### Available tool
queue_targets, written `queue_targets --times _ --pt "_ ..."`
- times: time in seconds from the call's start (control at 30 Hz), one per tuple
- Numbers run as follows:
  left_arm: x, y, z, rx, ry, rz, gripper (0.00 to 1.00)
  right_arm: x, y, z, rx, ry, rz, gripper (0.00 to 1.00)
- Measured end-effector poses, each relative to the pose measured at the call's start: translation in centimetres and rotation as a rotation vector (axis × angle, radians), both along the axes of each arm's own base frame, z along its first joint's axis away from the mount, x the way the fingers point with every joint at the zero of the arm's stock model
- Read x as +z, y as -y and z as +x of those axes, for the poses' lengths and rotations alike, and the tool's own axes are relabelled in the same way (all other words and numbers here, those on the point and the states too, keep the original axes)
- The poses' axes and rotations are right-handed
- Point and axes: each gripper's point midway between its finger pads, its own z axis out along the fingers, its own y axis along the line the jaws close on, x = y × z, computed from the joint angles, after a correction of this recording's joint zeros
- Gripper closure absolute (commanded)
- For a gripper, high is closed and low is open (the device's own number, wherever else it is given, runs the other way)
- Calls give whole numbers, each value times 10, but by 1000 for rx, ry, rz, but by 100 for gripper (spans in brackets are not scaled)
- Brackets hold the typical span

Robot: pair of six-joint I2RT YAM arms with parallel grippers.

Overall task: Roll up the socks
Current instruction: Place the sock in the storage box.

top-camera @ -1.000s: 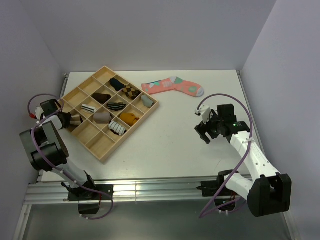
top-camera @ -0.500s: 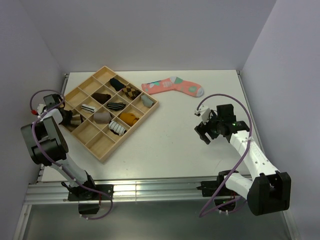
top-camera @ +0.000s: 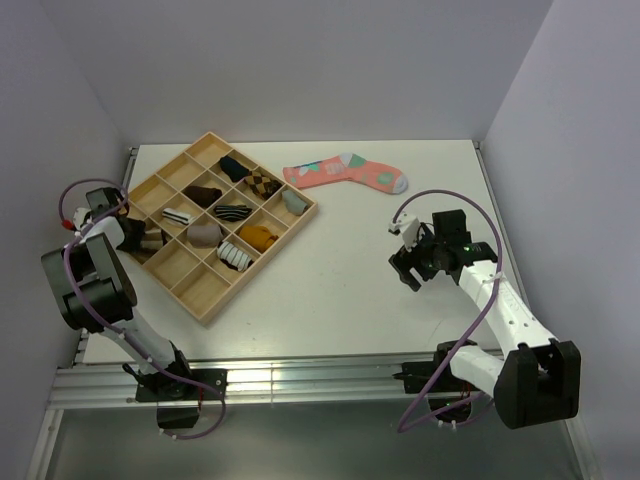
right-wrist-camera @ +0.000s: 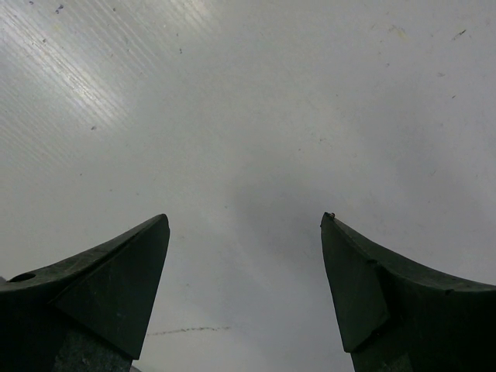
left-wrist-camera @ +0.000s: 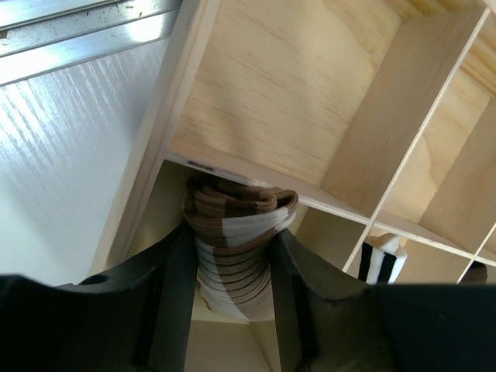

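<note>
A: Edges first. The desk (top-camera: 340, 300) is boxed in by walls on the left, back and right. A wooden tray (top-camera: 203, 287) sits in the upper left of the frame, turned cornerwise, with its left side close to the desk's left edge. The left arm (top-camera: 95, 280) stands in the narrow strip between wall and tray.

B: Open room?

A: There's a broad bare stretch from centre to lower right. The right arm (top-camera: 500, 300) reaches over it, well apart from the tray. A coral-pink sock (top-camera: 345, 172) lies flat at top centre, near the tray's upper-right edge.

B: Tray contents?

A: Rolled socks, one to a cell, mostly in the middle and right cells. Near the middle are a dark brown roll (top-camera: 203, 195), a grey roll (top-camera: 205, 232) and a mustard roll (top-camera: 258, 236). The cells toward the tray's bottom corner show bare wood.

B: The task socks?

A: The brown sock with tan bands (left-wrist-camera: 232, 240) is rolled, in a cell on the tray's outer edge at the far left of the frame. Its end is pushed against a divider and the outer wall is just beside it. The white roll with black stripes (top-camera: 178, 215) is in the neighbouring cell.

B: Jaws?

A: The left jaws are part-way apart, one face on each side of the brown roll, pressing it. The roll bulges past their tips. The right jaws are wide apart above bare desk, gripping nothing.
</note>
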Motion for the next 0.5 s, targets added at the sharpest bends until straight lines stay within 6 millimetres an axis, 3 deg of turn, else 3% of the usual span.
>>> queue_targets --times 0.27,0.37,0.5 --pt "8 5 -6 -5 -17 -8 49 -3 -3 -2 10 -20 12 14" --pt "13 8 -11 -3 -26 -10 41 -4 -3 -4 13 -28 13 14" --pt "24 10 -16 5 -21 -6 40 -5 -4 -5 16 -36 16 14"
